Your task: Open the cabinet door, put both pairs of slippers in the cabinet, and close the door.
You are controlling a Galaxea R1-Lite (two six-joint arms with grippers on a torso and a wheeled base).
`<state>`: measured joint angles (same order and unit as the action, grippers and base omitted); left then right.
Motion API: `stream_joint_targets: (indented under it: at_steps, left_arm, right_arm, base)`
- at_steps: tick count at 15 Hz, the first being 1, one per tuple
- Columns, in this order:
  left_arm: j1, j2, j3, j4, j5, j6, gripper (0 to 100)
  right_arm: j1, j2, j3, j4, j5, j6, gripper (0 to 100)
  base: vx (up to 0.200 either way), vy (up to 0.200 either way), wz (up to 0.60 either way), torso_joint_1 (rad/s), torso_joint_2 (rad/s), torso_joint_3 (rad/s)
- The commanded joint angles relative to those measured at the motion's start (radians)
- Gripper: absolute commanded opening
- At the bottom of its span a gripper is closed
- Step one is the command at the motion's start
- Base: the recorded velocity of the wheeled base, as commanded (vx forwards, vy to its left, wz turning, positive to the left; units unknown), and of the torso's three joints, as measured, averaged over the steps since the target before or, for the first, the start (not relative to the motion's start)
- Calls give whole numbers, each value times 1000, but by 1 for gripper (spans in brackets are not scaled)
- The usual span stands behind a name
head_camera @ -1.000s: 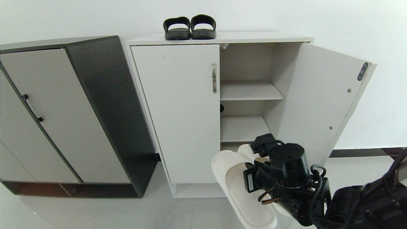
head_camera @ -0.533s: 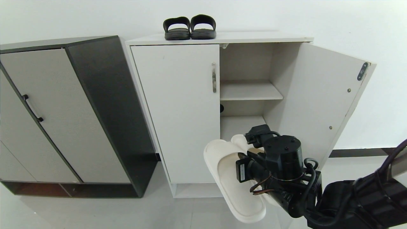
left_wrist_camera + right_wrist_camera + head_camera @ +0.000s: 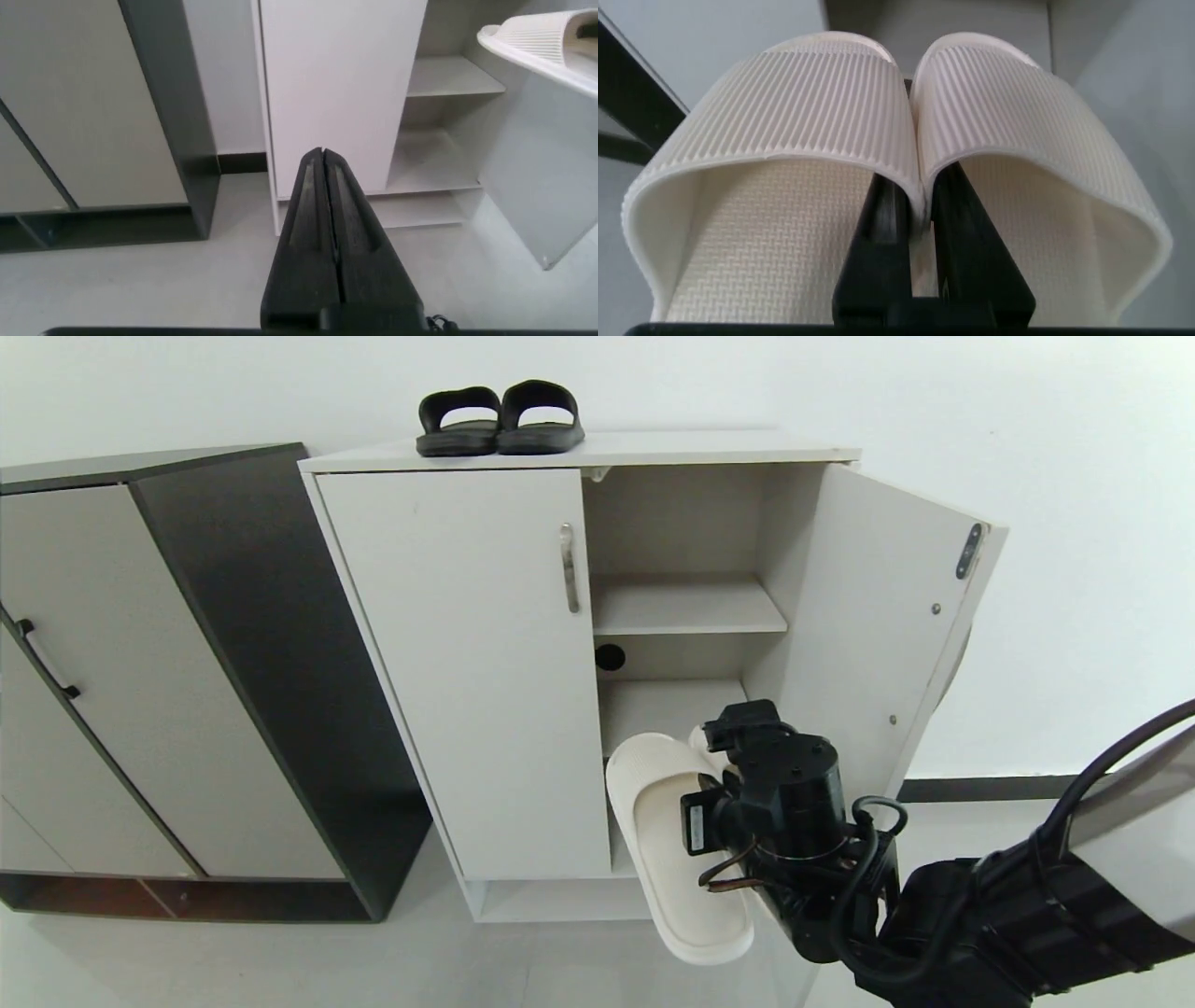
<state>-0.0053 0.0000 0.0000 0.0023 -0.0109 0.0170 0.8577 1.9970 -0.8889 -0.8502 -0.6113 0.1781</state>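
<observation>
The white cabinet [image 3: 467, 644] stands with its right door [image 3: 868, 635] swung open, showing bare shelves [image 3: 686, 607]. My right gripper [image 3: 917, 201] is shut on a pair of white slippers [image 3: 672, 831], pinching their inner straps [image 3: 915, 140], and holds them in front of the open lower compartment. A pair of black slippers [image 3: 499, 420] rests on top of the cabinet. My left gripper [image 3: 323, 159] is shut and empty, low above the floor, facing the cabinet's closed left door [image 3: 341, 84]. The white slipper's edge [image 3: 542, 42] shows in the left wrist view.
A dark cabinet [image 3: 187, 663] with closed grey doors stands just left of the white one. The closed left door carries a metal handle [image 3: 568, 567]. A white wall is behind and pale floor [image 3: 280, 961] in front.
The right gripper has carried the white slippers up and forward toward the open compartment. The head camera has shifted, so the whole scene sits further left.
</observation>
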Motion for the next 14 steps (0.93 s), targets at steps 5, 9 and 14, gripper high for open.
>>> stream_joint_targets:
  at_steps: [5, 9, 14]
  left_arm:
    - [1, 3, 0, -1, -1, 0, 0]
    - [-1, 3, 0, -1, 0, -2, 0]
    - [-1, 3, 0, -1, -1, -2, 0]
  right_arm:
    - [8, 63, -19, -32, -4, 20, 0]
    - [-31, 75, -19, -35, -41, 20, 0]
    - [-71, 75, -18, -35, -67, 18, 0]
  base:
    - [0, 0, 0, 0, 0, 0]
    - [0, 0, 0, 0, 0, 0]
    - [0, 0, 0, 0, 0, 0]
